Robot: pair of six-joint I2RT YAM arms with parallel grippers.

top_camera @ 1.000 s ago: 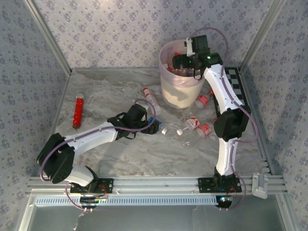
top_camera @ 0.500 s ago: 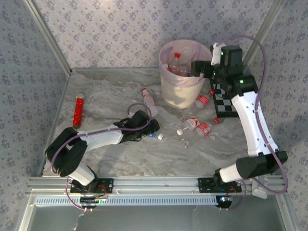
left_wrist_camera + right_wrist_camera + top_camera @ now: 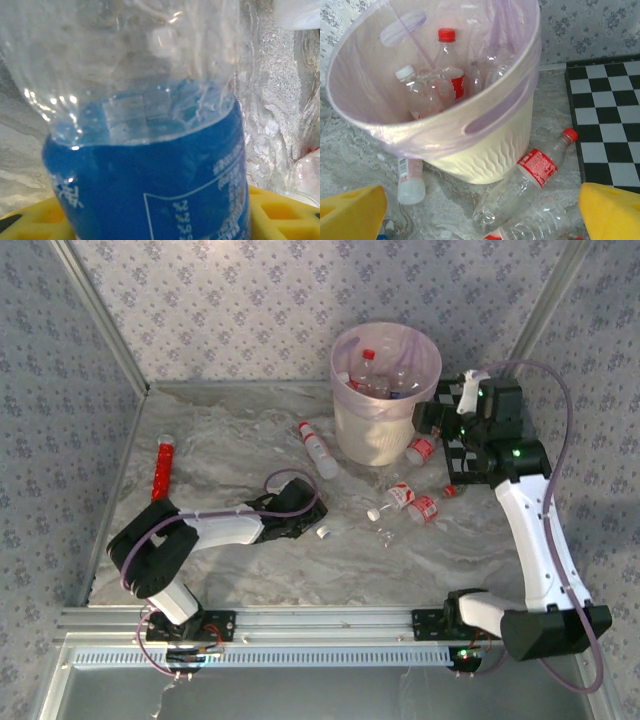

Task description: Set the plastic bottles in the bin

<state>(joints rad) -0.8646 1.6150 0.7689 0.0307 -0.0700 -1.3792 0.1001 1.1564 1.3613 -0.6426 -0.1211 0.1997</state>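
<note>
The blue-label bottle [image 3: 145, 200] sat between the left gripper's [image 3: 150, 220] yellow pads [image 3: 280, 210], which met its sides at the bottom corners of the wrist view, grasping it. Its neck and base were cut off by the frame. From above, that gripper [image 3: 298, 523] lay low at centre of the table [image 3: 230, 440] and covered the bottle. A white cap [image 3: 322, 533] showed just right of it.

The bin [image 3: 385, 435] stood upper centre with several bottles [image 3: 367, 370] inside. The right gripper [image 3: 432, 420] hung just right of the bin, released, its fingers [image 3: 350, 212] spread to the lower corners of its wrist view with nothing gripped.

A loose bottle [image 3: 318, 450] lay left of the bin, and a red-cap bottle [image 3: 537, 167] lay against its right foot. The board [image 3: 605, 115] was cut off at the right edge. A tube [image 3: 160, 472] lay far left, with open table between it and the bin.
</note>
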